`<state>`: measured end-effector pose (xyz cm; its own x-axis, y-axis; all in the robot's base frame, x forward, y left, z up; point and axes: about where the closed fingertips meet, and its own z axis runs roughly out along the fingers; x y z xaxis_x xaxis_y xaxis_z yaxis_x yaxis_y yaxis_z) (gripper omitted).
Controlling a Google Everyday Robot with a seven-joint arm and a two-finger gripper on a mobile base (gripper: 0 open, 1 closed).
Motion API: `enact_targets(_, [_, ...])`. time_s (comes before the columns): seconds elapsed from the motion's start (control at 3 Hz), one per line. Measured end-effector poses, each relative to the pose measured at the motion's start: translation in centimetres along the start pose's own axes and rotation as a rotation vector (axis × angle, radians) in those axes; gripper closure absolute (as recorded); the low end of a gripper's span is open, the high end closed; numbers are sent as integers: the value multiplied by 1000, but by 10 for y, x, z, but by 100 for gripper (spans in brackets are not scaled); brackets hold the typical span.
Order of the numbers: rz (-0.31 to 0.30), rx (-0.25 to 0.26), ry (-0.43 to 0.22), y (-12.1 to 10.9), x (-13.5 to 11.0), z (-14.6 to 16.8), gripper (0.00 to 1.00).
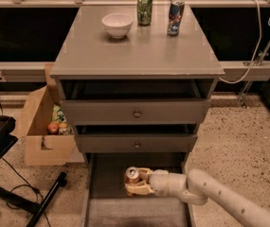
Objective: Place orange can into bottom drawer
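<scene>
Seven entries, largest first.

1. Cabinet: its tabletop (139, 51) lies well above and beyond the tool (135, 183). Hazard: none judged from here. Flat matte grey slab with square edges.
2. Bottom drawer (107, 170): pulled out, directly beneath the tool. Hazard: the floor looks smooth and flat, so a can released tilted or from too high would likely topple and roll against the low side rails. Grey, long, tray-like.
3. Arm (220, 200): trails away to the right behind the tool. Hazard: any upward drift could knock the drawer front overhead. Smooth off-white rounded shell.
4. Cardboard box (35, 126): well to the left of the tool, on the speckled floor. Hazard: none judged. Brown, open-topped.
5. Middle drawer (135, 144): just above the tool. Hazard: its front leaves little headroom over the can's top. Grey panel, small round knob.
6. Tool: cream fingers (135, 191) clamped around the can. Hazard: slick metal may slip if the grip eases early.
7. Orange can (132, 175): held roughly upright in the tool over the drawer's rear half; whether it touches the floor cannot be told. Golden-orange cylinder, silver top.
</scene>
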<state>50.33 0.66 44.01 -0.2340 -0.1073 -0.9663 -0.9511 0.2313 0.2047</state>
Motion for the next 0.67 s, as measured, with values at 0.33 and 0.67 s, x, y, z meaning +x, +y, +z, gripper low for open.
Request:
enact_targets(0.33, [30, -11, 1, -6, 75, 34, 100])
enact_targets(0.67, [29, -11, 1, -6, 75, 34, 100])
